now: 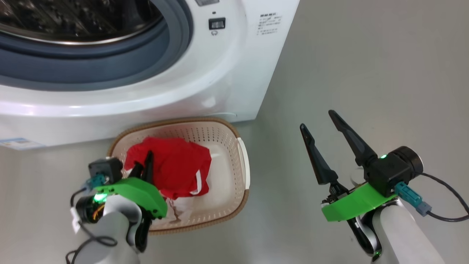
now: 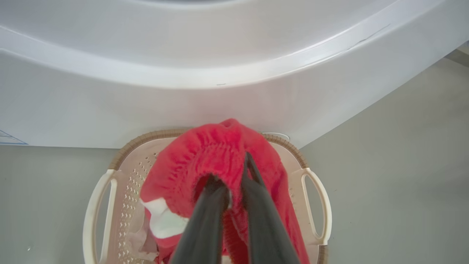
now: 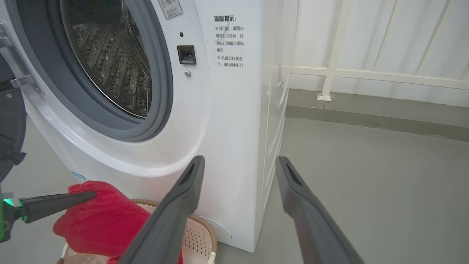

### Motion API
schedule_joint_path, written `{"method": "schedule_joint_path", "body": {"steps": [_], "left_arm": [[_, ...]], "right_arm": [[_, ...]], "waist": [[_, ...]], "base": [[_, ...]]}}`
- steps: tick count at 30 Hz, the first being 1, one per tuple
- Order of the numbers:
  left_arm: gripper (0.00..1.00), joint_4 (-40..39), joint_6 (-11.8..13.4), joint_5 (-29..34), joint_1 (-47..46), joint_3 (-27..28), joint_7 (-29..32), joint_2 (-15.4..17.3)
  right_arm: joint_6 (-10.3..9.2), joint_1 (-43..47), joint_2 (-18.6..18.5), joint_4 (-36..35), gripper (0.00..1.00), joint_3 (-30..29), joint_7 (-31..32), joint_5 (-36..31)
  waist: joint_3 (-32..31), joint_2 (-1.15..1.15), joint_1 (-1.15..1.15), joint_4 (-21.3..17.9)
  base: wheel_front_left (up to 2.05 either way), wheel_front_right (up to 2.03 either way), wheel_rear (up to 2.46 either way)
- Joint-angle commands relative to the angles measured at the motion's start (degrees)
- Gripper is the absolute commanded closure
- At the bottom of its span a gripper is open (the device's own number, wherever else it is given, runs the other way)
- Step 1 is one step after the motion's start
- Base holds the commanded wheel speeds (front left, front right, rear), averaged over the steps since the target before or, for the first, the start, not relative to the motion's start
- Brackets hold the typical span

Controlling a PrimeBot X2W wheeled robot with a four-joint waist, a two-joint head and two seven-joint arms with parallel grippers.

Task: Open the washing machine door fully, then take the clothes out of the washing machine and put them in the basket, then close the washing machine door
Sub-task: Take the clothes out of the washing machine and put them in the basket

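Clothes [image 2: 190, 165] gripped, hiding one tip of left jaws.

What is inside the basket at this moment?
A red garment, pinched by the left gripper, hangs into the basket. Partly under it lies a white piece. The cloth covers much of the basket's floor, so anything beneath cannot be seen.

Ahead of the right claw [image 3: 240, 159] and off to its right: smooth grey floor [image 3: 366, 176], matte, with a faint even sheen. Farther beyond the claw: a low, darker grey kerb [image 3: 366, 110] running along the foot of the wall. Above the kerb: a white wall [image 3: 395, 33] of upright ribbed panels, crossed by a white rail [image 3: 384, 76] fixed to a white post [image 3: 329, 66] footed on the kerb. Soft, even light throughout.
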Motion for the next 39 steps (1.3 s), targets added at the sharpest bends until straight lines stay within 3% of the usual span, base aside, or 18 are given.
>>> {"method": "schedule_joint_path", "body": {"steps": [1, 17, 19, 20, 25, 33, 39], "left_arm": [[1.00, 1.75, -0.31, -0.09, -2.20, 0.41, -0.77, 0.92], [0.98, 17.23, -0.34, -4.01, -9.88, -5.60, -1.09, 0.85], [0.84, 18.02, -0.26, -4.51, -10.20, -6.09, -1.00, 0.85], [0.66, 18.35, -0.06, -4.50, -10.40, -6.49, -0.98, 0.85], [0.02, 18.69, -0.38, -4.99, -10.91, -8.41, -1.42, 0.85], [0.00, 16.39, -0.10, -6.58, -10.15, -9.07, -2.49, 0.84], [0.00, 9.46, 0.77, -5.63, -7.52, -6.21, -2.54, 1.02]], "right_arm": [[0.26, -1.06, -0.08, -1.22, 0.00, 0.87, -0.36, 0.28], [0.26, -3.16, 0.15, -0.95, 0.00, 0.60, -0.36, 0.62], [0.26, -3.35, 0.23, -0.94, 0.00, 0.49, -0.36, 0.77], [0.26, -3.50, 0.27, -0.94, 0.00, 0.53, -0.36, 0.85], [0.26, -3.97, 0.45, -0.82, 0.00, 0.31, -0.36, 0.93], [0.26, -3.37, 0.68, -0.15, 0.00, -1.24, -0.36, 0.89], [0.26, -2.41, 0.74, 0.56, 0.00, -2.45, -0.36, 0.61]], "waist": [[2.12, 0.00, 0.00, -0.45], [7.34, 0.00, 0.00, -3.58], [7.73, 0.00, 0.00, -3.80], [7.94, 0.00, 0.00, -3.94], [8.17, 0.00, 0.00, -4.12], [5.51, 0.00, 0.00, -3.14], [2.36, 0.00, 0.00, -1.70]], "base": [[0.00, 0.00, 0.00], [0.00, 0.00, 0.00], [0.00, 0.00, 0.00], [0.00, 0.00, 0.00], [0.00, 0.00, 0.00], [0.00, 0.00, 0.00], [0.00, 0.00, 0.00]]}}
